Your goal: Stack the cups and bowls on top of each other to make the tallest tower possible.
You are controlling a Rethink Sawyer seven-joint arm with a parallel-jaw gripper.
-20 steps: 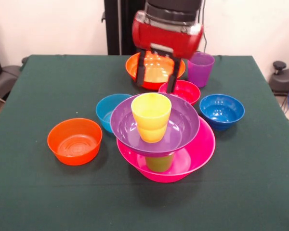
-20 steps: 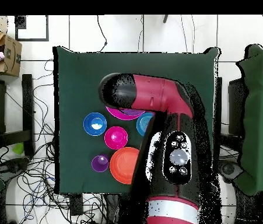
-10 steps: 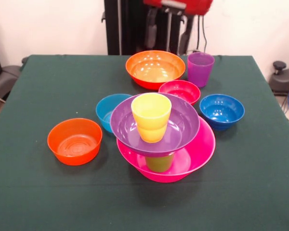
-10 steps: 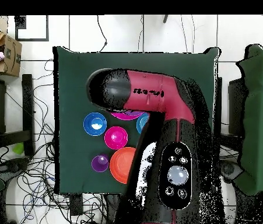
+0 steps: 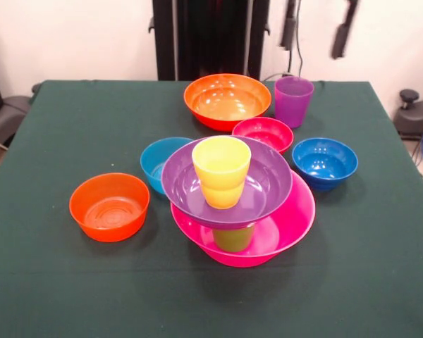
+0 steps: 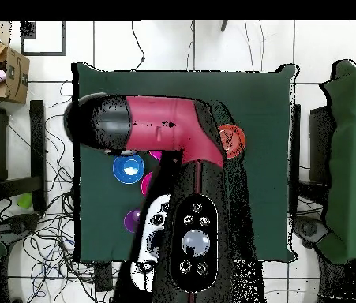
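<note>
Hanging high at the frame's top, your gripper [image 5: 317, 32] shows its jaws spread wide, holding nothing. The tower [image 5: 233, 204] sits well below on the surface [image 5: 56, 282]: yellow cup [image 5: 221, 169] in purple bowl [image 5: 268, 184], over pink bowl [image 5: 296, 218].

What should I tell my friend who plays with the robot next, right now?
Gripper: open, empty, raised above the table's far edge.
Done: the tower has the big pink bowl at the bottom, the lime green cup in it, the big purple bowl on that, and the yellow cup on top.
Left: purple cup, big orange bowl, small orange bowl, red bowl, light blue bowl, dark blue bowl.
</note>
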